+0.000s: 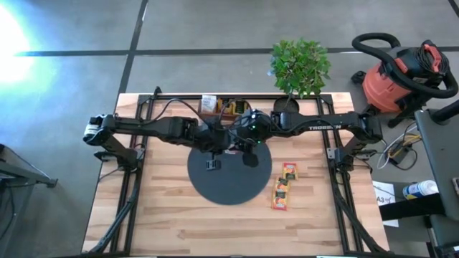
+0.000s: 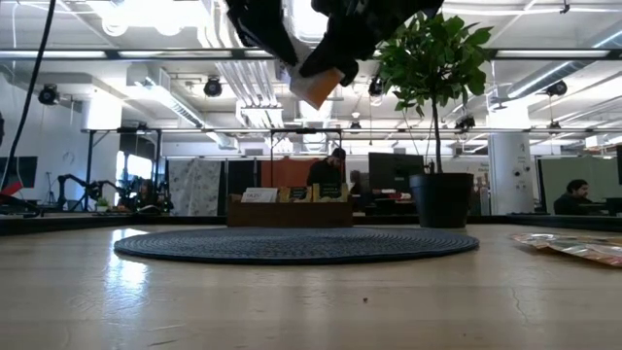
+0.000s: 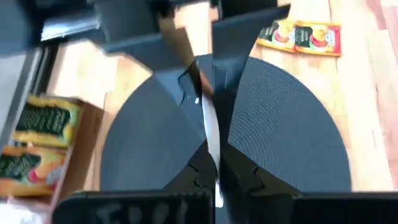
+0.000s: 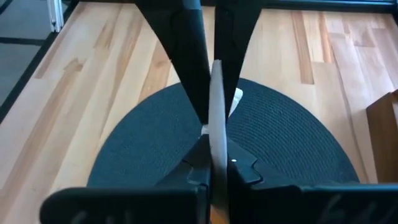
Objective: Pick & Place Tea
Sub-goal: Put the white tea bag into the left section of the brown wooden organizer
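One tea sachet (image 2: 316, 86), white and orange, hangs high above the round black mat (image 1: 229, 179). Both grippers meet over the mat's far half and are shut on this sachet. My left gripper (image 3: 215, 171) comes from the table's left, my right gripper (image 4: 215, 167) from the right. In both wrist views the sachet shows edge-on as a thin pale strip (image 4: 216, 106) between the fingers. More tea sachets (image 1: 283, 188) lie flat on the wood to the right of the mat. My left gripper pinches one end of the sachet (image 3: 212, 146) between its two fingers, slanting down from the table's left. The sachet stands on edge, lifted clear of the mat. My right gripper pinches the sachet's other end (image 4: 216, 134) between its two fingers, slanting down from the table's right. The left arm's fingers (image 4: 189, 56) close on the sachet from the opposite side.
A small wooden compartment box (image 1: 219, 106) with sachets in it stands at the far edge behind the mat. A potted plant (image 1: 300, 66) stands at the far right of the table. A red vacuum (image 1: 398, 79) sits off the table to the right.
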Robot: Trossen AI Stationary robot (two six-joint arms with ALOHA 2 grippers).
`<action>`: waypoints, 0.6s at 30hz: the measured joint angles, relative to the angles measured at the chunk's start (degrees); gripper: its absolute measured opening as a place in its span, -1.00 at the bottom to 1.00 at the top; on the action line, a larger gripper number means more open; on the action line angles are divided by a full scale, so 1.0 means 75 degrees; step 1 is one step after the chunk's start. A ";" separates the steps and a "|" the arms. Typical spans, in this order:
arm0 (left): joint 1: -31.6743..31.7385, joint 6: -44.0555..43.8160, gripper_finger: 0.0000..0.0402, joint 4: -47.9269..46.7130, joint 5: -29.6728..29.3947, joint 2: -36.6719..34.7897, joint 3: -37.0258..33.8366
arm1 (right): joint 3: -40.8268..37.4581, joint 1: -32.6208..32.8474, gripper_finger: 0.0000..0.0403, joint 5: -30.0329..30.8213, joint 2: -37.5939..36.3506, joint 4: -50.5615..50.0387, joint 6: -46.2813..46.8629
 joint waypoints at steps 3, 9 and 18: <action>0.0000 -0.0386 -0.89 -0.0331 -0.0003 -0.0001 0.0000 | -0.0003 -0.0003 -0.94 0.0003 -0.0012 -0.0017 0.0005; -0.0015 -0.0811 -0.86 -0.0693 0.0010 -0.0001 -0.0015 | -0.0006 -0.0009 -0.95 0.0015 -0.0031 -0.0011 0.0087; -0.0017 -0.0988 -0.86 -0.0989 -0.0007 -0.0001 -0.0017 | 0.0012 -0.0006 -0.96 0.0049 -0.0088 0.0043 0.0346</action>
